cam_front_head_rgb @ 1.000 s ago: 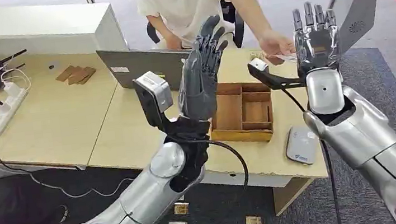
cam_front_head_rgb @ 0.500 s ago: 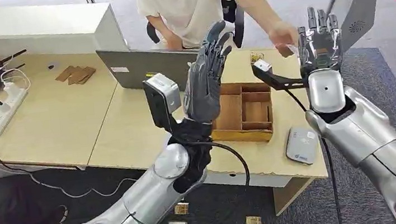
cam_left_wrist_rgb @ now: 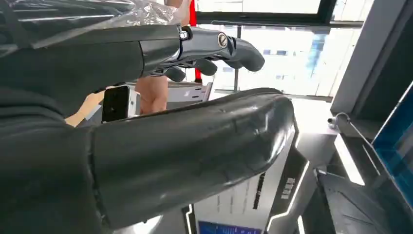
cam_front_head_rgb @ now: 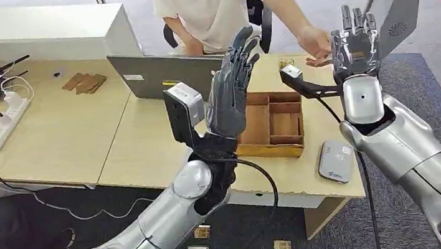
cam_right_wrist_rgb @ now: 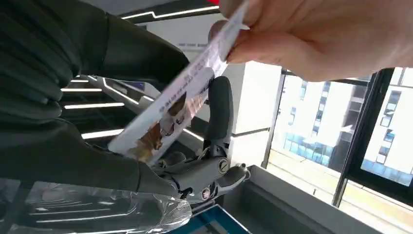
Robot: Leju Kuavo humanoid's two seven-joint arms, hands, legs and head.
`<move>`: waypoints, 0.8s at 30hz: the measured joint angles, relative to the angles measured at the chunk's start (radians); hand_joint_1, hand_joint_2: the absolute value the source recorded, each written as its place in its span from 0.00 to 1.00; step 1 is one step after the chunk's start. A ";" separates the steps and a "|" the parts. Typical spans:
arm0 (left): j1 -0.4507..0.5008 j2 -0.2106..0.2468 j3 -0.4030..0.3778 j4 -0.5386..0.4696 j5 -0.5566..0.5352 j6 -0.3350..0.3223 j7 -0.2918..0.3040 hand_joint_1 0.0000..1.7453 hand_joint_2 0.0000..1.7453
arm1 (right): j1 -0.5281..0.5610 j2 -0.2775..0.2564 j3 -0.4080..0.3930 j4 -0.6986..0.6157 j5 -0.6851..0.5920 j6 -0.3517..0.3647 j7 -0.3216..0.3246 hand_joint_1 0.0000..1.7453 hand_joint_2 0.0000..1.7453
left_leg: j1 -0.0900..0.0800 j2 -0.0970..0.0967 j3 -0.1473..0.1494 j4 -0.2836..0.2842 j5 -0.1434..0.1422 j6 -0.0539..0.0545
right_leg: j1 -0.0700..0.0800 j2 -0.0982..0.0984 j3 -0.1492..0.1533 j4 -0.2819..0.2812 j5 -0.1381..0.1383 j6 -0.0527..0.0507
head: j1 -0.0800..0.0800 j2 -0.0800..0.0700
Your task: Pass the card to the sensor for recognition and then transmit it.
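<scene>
Card [cam_right_wrist_rgb: 175, 109] is getting slid by a person's hand [cam_right_wrist_rgb: 311, 34] into the right robot hand [cam_front_head_rgb: 356, 46] at the upper right of the frame, whose fingers are looking apart, not clamped yet. It's probably slipping out if the person's letting go too soon.

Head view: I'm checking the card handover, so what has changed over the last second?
The person's hand stayed by the right robot hand, and now puts the card between its fingers; the person still pinches it. The left robot hand sank a little and drifted right, open. The wooden tray, grey sensor and laptop stayed put.
</scene>
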 joint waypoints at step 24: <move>0.010 0.044 0.007 -0.047 -0.099 0.106 0.130 0.00 0.00 | 0.322 -0.127 -0.151 -0.291 -0.216 -0.233 0.085 1.00 1.00 | 0.000 -0.001 0.000 0.000 0.000 0.000 | 0.000 -0.001 0.001 0.000 0.000 0.000 | 0.000 0.000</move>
